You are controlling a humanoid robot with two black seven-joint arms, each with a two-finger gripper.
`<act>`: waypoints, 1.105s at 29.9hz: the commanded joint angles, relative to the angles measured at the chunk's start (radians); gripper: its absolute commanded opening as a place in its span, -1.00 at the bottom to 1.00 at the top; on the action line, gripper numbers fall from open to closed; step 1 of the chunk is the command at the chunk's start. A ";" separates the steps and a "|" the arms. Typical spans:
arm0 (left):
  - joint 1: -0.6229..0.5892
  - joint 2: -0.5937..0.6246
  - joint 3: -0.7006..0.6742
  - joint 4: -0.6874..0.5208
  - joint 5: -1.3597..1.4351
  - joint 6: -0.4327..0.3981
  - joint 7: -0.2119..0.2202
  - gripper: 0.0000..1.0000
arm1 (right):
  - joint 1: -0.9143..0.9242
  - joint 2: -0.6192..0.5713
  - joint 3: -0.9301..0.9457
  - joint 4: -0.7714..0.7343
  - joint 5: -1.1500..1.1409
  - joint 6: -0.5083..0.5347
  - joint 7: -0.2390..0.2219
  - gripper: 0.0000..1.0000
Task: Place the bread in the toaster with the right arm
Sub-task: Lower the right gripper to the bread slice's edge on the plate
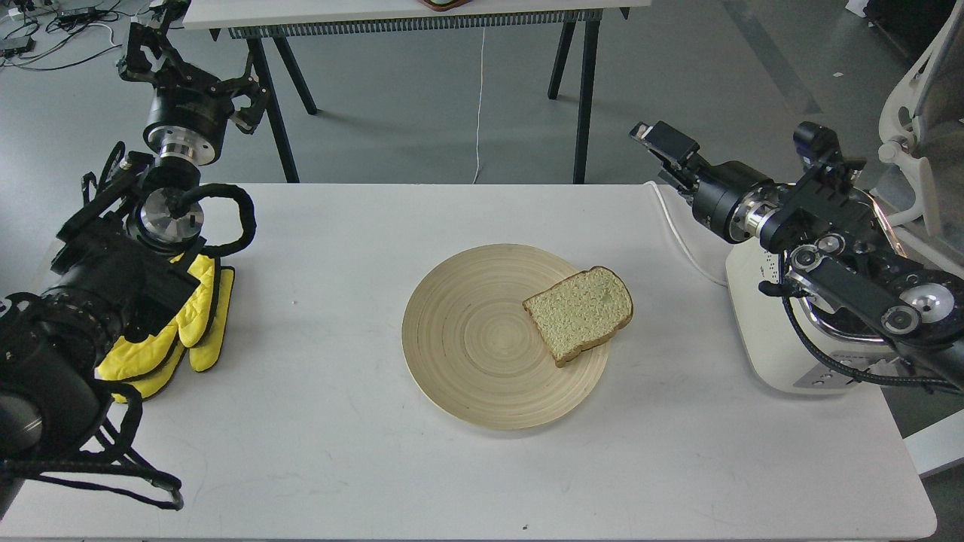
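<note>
The bread [580, 312] lies flat on the right side of a round wooden plate [467, 339] in the middle of the white table, its crust end over the rim. The cream toaster [753, 331] stands at the table's right edge, its chrome top mostly hidden behind my right arm. My right gripper [654, 150] is stretched out to the left, in the air over the table's back edge, above and behind the bread. Its fingers stand apart and hold nothing. My left gripper [192, 75] is raised at the far left, open and empty.
Yellow oven mitts [192, 316] lie at the table's left under my left arm. The toaster's white cord [681, 233] runs to the back edge. A second table [422, 11] stands behind, and a white chair [911, 135] at the right.
</note>
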 commanded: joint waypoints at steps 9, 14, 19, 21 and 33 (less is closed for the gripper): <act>0.000 0.000 0.000 0.000 0.000 0.000 0.001 1.00 | -0.058 0.075 -0.237 -0.079 -0.036 -0.067 -0.003 0.63; 0.000 0.000 0.000 0.000 0.000 0.000 -0.001 1.00 | -0.087 0.077 -0.274 -0.093 -0.034 -0.111 -0.001 0.59; 0.000 0.000 0.001 0.000 0.000 0.000 -0.001 1.00 | -0.115 0.095 -0.271 -0.101 -0.034 -0.116 -0.001 0.52; 0.000 0.000 0.001 0.000 0.000 0.000 -0.001 1.00 | -0.121 0.106 -0.267 -0.102 -0.033 -0.117 -0.001 0.49; 0.000 0.000 0.001 0.000 0.000 0.000 -0.001 1.00 | -0.136 0.133 -0.270 -0.109 -0.033 -0.117 -0.001 -0.15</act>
